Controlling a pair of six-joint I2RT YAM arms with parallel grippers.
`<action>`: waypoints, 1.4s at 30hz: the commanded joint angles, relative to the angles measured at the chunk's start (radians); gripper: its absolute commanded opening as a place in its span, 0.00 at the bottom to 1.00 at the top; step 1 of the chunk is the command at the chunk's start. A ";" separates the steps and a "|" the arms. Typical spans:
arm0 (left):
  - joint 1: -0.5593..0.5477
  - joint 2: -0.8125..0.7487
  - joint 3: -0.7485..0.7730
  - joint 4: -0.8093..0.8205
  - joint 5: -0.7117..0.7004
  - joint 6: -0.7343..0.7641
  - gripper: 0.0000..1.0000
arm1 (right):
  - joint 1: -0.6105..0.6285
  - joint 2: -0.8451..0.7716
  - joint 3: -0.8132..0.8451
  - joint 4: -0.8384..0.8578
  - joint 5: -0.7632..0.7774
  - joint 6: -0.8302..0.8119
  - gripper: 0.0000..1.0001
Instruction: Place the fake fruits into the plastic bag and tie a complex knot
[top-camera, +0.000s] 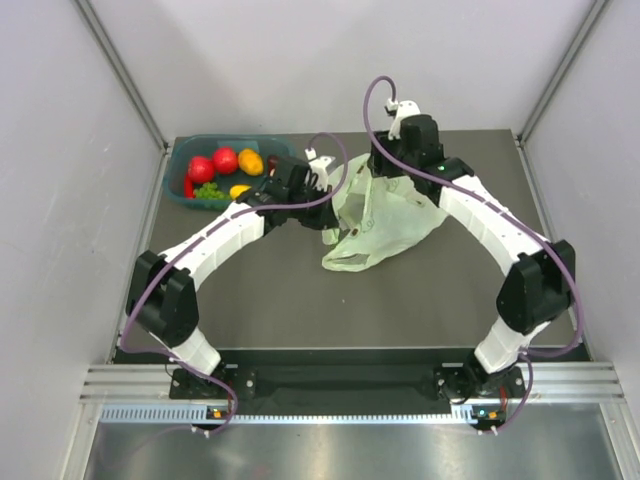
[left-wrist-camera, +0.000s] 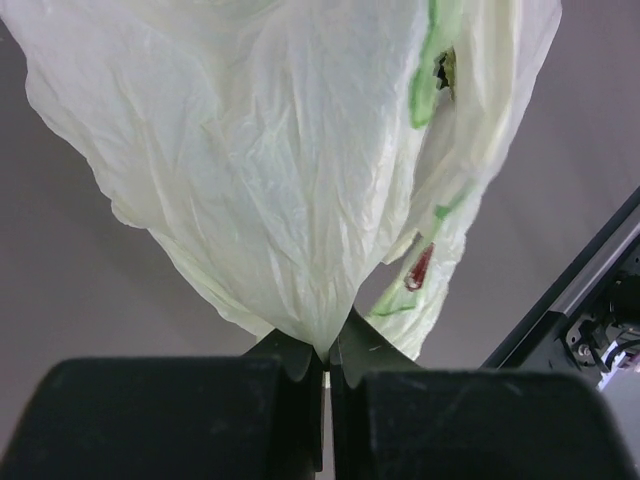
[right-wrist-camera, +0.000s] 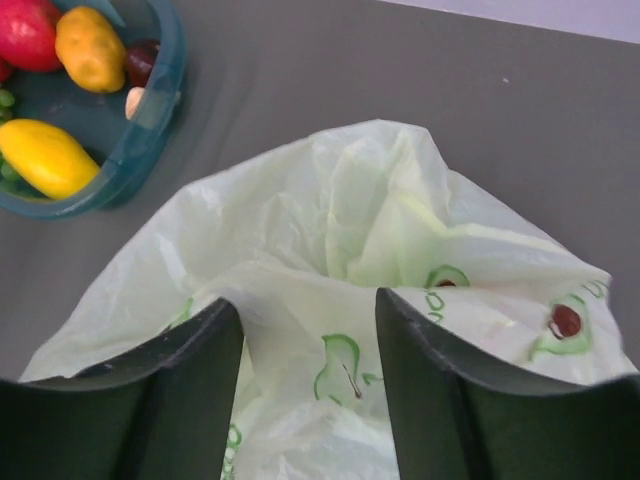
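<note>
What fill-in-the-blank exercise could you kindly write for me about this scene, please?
1. The left end effector is clamped ____ on a fold of the plastic bag.
2. The right end effector, by the bag, is ____.
3. The fake fruits lie in the teal tub, not yet in the ____.

Missing words: shut; open; bag.
</note>
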 joint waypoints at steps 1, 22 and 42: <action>0.011 -0.005 0.036 0.031 0.022 0.001 0.00 | 0.032 -0.152 -0.007 -0.054 0.117 0.022 0.57; 0.072 0.006 0.042 0.033 0.081 0.060 0.00 | 0.625 -0.520 -0.478 -0.370 0.678 0.831 0.87; 0.084 -0.006 0.025 0.029 0.063 0.052 0.00 | 0.747 -0.256 -0.629 -0.346 0.753 1.594 0.96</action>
